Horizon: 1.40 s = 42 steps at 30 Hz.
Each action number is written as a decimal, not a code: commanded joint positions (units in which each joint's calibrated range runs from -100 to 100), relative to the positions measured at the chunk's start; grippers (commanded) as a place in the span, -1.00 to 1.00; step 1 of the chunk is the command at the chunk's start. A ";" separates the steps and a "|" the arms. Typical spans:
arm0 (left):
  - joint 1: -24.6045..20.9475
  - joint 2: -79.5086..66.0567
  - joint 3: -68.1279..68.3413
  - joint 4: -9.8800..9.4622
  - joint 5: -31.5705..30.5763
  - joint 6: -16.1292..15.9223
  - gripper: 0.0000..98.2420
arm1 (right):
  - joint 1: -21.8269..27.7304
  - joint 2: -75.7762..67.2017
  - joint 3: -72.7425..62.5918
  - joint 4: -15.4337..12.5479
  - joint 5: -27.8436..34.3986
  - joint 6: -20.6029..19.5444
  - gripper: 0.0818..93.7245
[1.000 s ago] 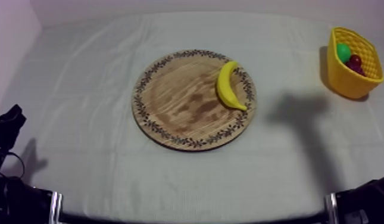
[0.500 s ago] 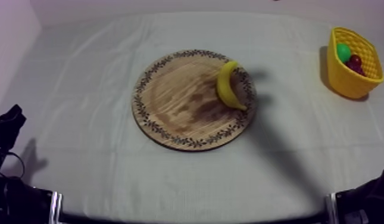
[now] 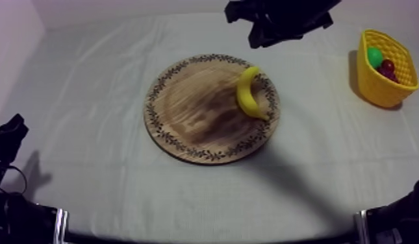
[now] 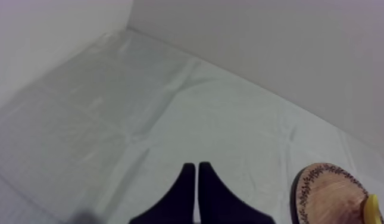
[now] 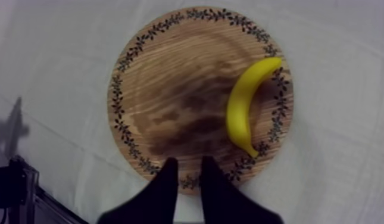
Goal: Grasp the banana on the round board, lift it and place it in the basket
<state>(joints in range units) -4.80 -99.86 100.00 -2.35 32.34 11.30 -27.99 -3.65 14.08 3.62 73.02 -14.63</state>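
Right wrist view: my right claw (image 5: 189, 171) hangs spread over the wooden board (image 5: 164, 83), the banana (image 5: 246, 104) lying ungrasped near its rim. The yellow basket (image 3: 373, 84) run is all ahead. Left claw (image 4: 197, 179) pressed together.

Grey-white cloth (image 3: 88, 97) w/ creases, green fruit (image 3: 375, 56) touching small red fruit (image 3: 387, 65), far right of cloth.

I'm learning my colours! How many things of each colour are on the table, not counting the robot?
Yellow: 2, the banana and the yellow basket
Green: 1, a green fruit in the basket
Red: 1, a small red fruit next to it in the basket
Brown: 1, the wooden board
Purple: 1, a purple fruit in the basket
Total: 6
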 commanded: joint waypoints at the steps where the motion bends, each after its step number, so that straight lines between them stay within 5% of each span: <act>1: -0.01 0.04 0.00 -0.02 0.00 0.01 -1.00 | -0.11 1.50 -0.08 0.35 0.18 -0.74 -0.41; 7: -0.01 0.04 0.00 -0.02 0.00 0.01 -1.00 | -0.36 5.22 -0.79 1.42 0.06 -2.20 0.13; 14: -0.01 0.04 0.00 -0.02 0.00 0.01 -1.00 | 0.93 11.39 -5.48 1.39 1.60 -2.53 0.44; 42: -0.01 0.04 0.00 -0.02 0.00 0.01 -1.00 | 2.49 34.18 -10.20 4.45 -1.55 -6.81 0.40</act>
<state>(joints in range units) -4.80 -99.86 100.00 -2.35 32.34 11.30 -25.56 29.86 4.04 7.94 71.25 -21.32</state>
